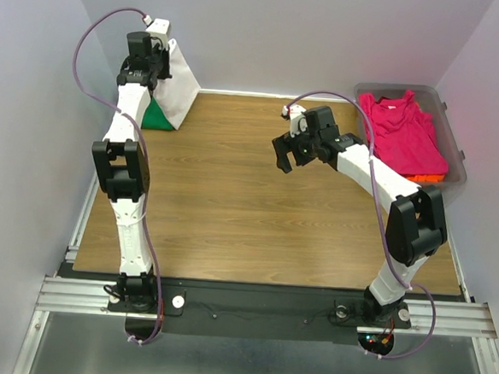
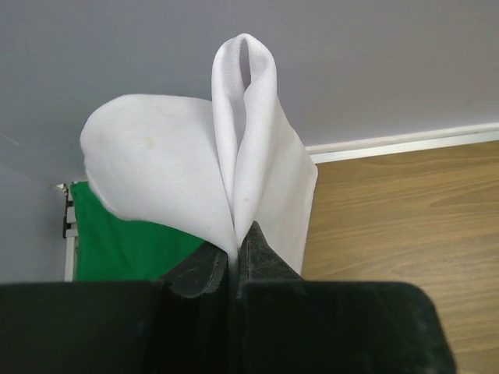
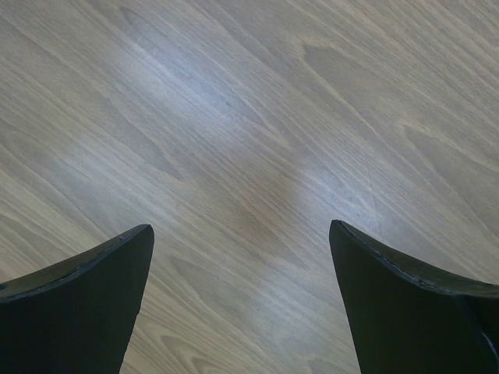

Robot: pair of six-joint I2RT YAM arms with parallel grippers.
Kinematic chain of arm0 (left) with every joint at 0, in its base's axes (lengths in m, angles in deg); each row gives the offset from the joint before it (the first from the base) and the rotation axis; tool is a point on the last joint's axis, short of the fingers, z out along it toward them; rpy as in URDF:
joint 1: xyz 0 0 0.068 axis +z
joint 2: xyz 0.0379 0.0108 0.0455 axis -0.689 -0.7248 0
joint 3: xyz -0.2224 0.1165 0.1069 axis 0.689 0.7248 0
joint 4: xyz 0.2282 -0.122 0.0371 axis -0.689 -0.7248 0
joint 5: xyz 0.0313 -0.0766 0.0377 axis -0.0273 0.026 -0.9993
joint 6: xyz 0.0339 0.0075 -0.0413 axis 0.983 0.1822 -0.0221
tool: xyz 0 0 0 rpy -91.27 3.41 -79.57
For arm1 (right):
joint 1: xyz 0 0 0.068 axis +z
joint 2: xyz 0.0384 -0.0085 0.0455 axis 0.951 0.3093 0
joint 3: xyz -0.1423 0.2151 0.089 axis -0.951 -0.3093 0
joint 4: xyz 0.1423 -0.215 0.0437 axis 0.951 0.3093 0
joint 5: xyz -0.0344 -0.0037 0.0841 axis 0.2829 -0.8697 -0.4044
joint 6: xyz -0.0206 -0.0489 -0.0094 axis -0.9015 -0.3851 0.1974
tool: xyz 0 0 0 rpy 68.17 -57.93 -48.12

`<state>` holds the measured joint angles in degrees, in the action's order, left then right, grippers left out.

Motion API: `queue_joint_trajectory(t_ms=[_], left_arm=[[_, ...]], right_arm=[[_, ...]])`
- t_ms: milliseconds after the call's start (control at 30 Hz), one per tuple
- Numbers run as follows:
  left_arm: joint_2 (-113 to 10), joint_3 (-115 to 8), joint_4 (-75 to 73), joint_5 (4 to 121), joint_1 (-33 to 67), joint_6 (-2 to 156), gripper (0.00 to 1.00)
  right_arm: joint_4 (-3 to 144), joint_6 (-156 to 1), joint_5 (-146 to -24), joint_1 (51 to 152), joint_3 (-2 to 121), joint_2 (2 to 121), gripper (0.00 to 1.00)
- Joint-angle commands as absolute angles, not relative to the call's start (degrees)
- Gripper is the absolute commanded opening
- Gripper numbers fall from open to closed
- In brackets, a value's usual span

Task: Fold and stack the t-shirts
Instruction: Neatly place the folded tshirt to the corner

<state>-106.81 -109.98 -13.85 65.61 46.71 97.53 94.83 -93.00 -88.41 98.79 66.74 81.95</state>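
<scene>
Mid-frame, the right gripper [image 1: 284,155] hovers wide and empty over the table [image 1: 231,211]. Upper left, the left gripper [image 2: 236,238] pinches the white t-shirt [image 2: 156,164] above the green t-shirt [image 1: 158,117], probably to stack it there, folded. The magenta t-shirt [image 1: 403,129] and orange t-shirt [image 1: 427,177] lie in the upper-right tub [image 1: 458,163].

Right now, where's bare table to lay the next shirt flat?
Free: table centre and near half, from white shirt across to tub. Bare under the open right claw too. Crowded: far-left corner, white shirt pinched in the left claw above the green shirt; far-right corner, the full tub.
</scene>
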Motion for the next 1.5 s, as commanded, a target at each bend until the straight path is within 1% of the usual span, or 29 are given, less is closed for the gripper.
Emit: queue_joint_trajectory(t_ms=[0, 167, 367, 767, 1333, 1400, 1467], left_arm=[[-100.22, -113.7, -12.29, 65.37, 46.89, 98.36, 0.0], [-99.95, -112.91, -12.38, 64.76, 46.98, 98.97, 0.0], [-102.4, -113.88, -12.64, 64.93, 48.47, 98.62, 0.0], [-108.74, -115.98, -12.29, 69.67, 53.04, 100.9, 0.0], [-116.91, -118.98, -7.46, 69.5, 57.79, 110.92, 0.0], [-117.61, -119.06, -6.76, 67.58, 57.96, 112.93, 0.0], [-118.23, -119.06, -6.14, 66.43, 58.14, 114.61, 0.1]], right_arm=[[93.04, -93.15, -88.52, 98.96, 68.37, 80.59, 1.0], [93.12, -93.06, -88.7, 98.96, 68.55, 80.85, 1.0], [93.21, -92.97, -88.7, 98.96, 68.99, 81.2, 1.0], [93.83, -92.97, -88.78, 98.96, 69.86, 82.7, 1.0], [95.59, -93.15, -88.43, 98.96, 72.15, 85.77, 1.0], [95.67, -93.15, -88.43, 98.96, 72.24, 85.95, 1.0], [95.85, -93.15, -88.35, 98.96, 72.24, 86.04, 1.0]])
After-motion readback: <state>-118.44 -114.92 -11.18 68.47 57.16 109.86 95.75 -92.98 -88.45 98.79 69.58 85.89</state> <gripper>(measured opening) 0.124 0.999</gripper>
